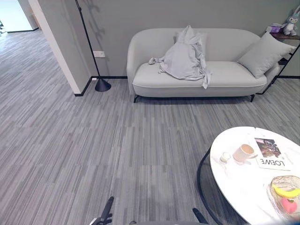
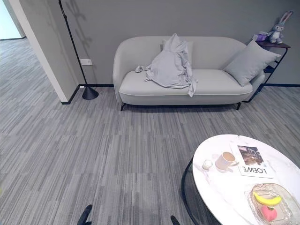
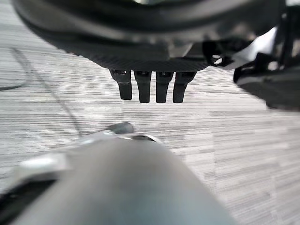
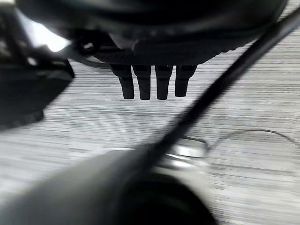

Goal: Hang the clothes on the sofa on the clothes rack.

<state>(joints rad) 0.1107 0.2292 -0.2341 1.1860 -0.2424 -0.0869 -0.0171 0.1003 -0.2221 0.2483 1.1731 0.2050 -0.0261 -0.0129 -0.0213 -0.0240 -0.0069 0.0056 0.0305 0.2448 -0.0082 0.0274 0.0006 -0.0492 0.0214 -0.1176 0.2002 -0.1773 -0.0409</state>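
Looking down from the head, we have the pale sofa against the grey wall at the far side of the room, and the clothes lie right there on it: a light grey garment slumped against the backrest left of the sofa's middle, one sleeve spread out to the left across the seat and a strip of fabric drooping over the front edge of the cushion. A grey cushion leans in the sofa's right corner, well apart from the garment. Left of the sofa, a black floor lamp stands with its round base on the striped grey floor, near the wall corner. Off to the right, a plush rabbit sits on a dark side shelf just beyond the sofa's arm. Nearer in, on the right, a round white table carries a cup, a magazine beside it and a glass bowl with fruit at the rim. Now the hands: the left hand hangs over bare floor, fingers straight in a row, holding nothing; the right hand hangs the same way, fingers extended, nothing in its grasp, both of them far from the garment on the sofa
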